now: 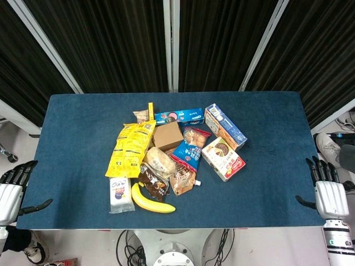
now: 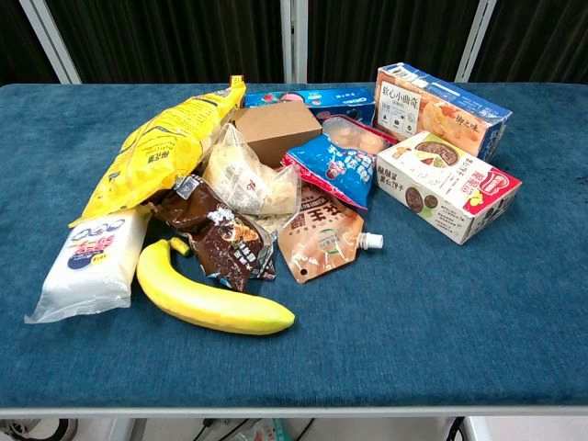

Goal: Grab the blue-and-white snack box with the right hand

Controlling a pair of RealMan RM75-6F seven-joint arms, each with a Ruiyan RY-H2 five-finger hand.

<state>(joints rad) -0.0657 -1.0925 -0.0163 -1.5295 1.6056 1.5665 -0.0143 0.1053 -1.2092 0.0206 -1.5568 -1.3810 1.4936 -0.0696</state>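
The blue-and-white snack box lies right of centre in the pile, upper right of the chest view; a red-and-white box sits just below it, a blue snack bag to its left; the right hand hangs at the table's lower-right edge, fingers spread, holding nothing; the left hand likewise at the lower left

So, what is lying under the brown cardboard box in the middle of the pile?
The brown cardboard box rests beside the long yellow snack bag and the clear-wrapped bread bag. Behind it lies a flat blue cookie box. Whatever is directly beneath its base is covered.
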